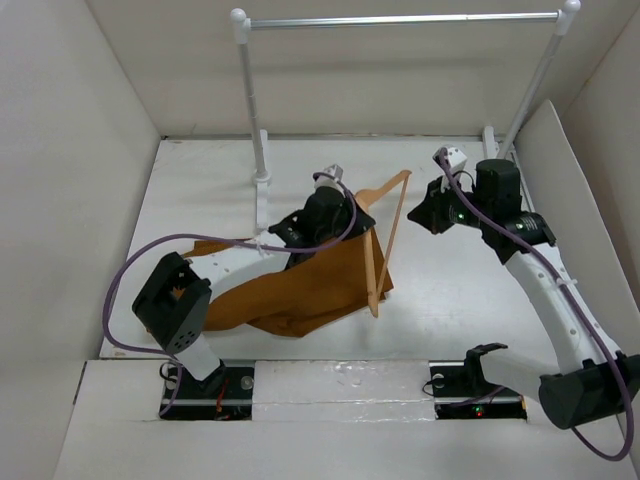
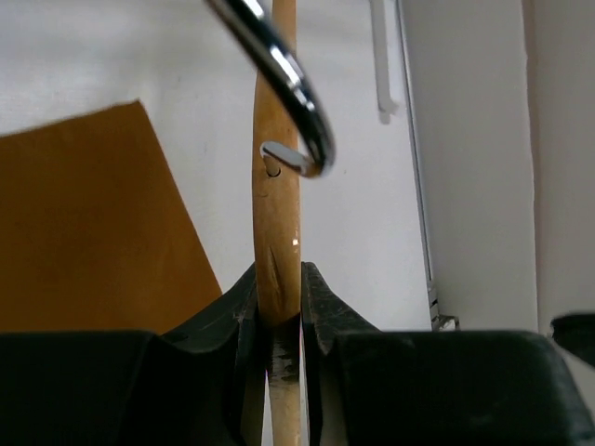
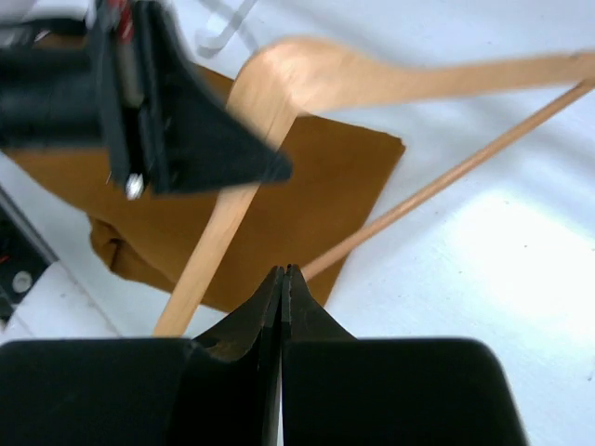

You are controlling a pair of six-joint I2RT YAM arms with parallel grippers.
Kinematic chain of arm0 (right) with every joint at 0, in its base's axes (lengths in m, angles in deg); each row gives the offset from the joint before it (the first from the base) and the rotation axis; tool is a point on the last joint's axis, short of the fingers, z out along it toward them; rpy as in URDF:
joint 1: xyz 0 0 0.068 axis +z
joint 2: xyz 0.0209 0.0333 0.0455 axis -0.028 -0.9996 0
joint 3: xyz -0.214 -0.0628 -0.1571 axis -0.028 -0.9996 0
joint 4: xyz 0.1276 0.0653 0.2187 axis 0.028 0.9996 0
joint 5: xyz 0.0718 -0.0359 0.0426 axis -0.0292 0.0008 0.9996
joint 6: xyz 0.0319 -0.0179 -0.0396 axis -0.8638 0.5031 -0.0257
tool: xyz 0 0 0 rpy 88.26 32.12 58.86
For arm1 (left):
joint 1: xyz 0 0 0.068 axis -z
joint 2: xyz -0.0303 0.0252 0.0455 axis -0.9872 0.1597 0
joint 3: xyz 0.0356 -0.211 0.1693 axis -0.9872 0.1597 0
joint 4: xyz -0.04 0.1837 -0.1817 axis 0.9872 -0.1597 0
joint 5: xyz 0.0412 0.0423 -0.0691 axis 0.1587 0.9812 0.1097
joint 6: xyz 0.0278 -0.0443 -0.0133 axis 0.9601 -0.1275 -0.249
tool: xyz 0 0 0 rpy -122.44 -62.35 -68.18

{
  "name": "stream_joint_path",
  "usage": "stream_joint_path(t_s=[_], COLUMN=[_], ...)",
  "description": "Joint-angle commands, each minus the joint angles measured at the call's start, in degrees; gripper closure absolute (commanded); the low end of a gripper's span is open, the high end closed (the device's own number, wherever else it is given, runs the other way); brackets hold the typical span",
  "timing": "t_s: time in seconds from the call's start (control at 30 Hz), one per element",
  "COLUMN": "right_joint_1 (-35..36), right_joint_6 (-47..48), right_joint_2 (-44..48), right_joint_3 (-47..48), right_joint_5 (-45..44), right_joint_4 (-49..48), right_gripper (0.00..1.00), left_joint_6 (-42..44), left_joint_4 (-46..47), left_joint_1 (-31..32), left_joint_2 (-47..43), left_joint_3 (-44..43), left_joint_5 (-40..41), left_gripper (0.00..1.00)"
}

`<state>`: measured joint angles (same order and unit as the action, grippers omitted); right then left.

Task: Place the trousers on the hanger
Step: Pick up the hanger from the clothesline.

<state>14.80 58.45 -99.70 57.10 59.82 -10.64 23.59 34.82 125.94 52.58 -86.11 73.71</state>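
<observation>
The rust-brown trousers point(image 1: 300, 290) lie crumpled on the table in front of the left arm. The tan wooden hanger point(image 1: 388, 215) stands tilted above their right edge, its lower arm in the air over the cloth. My left gripper point(image 1: 363, 214) is shut on the hanger point(image 2: 277, 232) at its neck, just below the metal hook point(image 2: 302, 102). The trousers point(image 2: 93, 232) show to the left behind it. My right gripper point(image 1: 417, 219) hovers right of the hanger, shut and empty point(image 3: 284, 271). To its left are the hanger point(image 3: 316, 79), its crossbar point(image 3: 446, 177) and the trousers point(image 3: 316, 186).
A silver rail point(image 1: 400, 20) on white posts point(image 1: 255, 130) stands at the back of the table. White walls enclose the table on the left, back and right. The left arm's purple cable point(image 1: 140, 265) loops over the left side.
</observation>
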Motion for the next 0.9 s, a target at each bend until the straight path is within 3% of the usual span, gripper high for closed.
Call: stream_joint_path(t_s=[0.0, 0.23, 0.27, 0.3, 0.43, 0.63, 0.87], right_joint_1=[-1.6, -4.0, -4.6, -4.6, -4.6, -2.7, -0.1], right_joint_6=[3.0, 5.0, 4.1, 3.8, 4.1, 10.4, 12.1], right_joint_2=[-3.0, -13.2, -14.4, -15.2, -19.8, -24.5, -28.9], right_joint_3=[-2.3, -8.4, -10.3, -10.3, -13.9, -12.3, -13.5], right_joint_5=[-1.2, 3.8, 3.2, 3.3, 5.2, 5.0, 5.1], right_joint_4=[-8.4, -22.7, -25.6, -25.6, -31.6, -27.9, -28.7], right_gripper=[1.00, 0.93, 0.85, 0.85, 0.63, 0.58, 0.59], left_joint_6=[-8.1, -16.3, -17.8, -17.8, -22.4, -25.0, -28.2], left_joint_4=[9.8, 11.7, 11.1, 11.1, 12.7, 10.5, 9.2], left_joint_1=[3.8, 12.2, 12.8, 12.8, 13.9, 14.5, 15.0], left_joint_2=[-5.5, -1.5, -0.4, 0.3, 2.3, 7.6, 7.6], left_joint_3=[5.3, 10.1, 9.6, 9.5, 10.7, 9.5, 12.9], left_joint_5=[10.1, 25.3, 28.4, 29.1, 33.7, 35.9, 36.3], left_gripper=[1.00, 1.00, 1.00, 1.00, 1.00, 1.00, 1.00])
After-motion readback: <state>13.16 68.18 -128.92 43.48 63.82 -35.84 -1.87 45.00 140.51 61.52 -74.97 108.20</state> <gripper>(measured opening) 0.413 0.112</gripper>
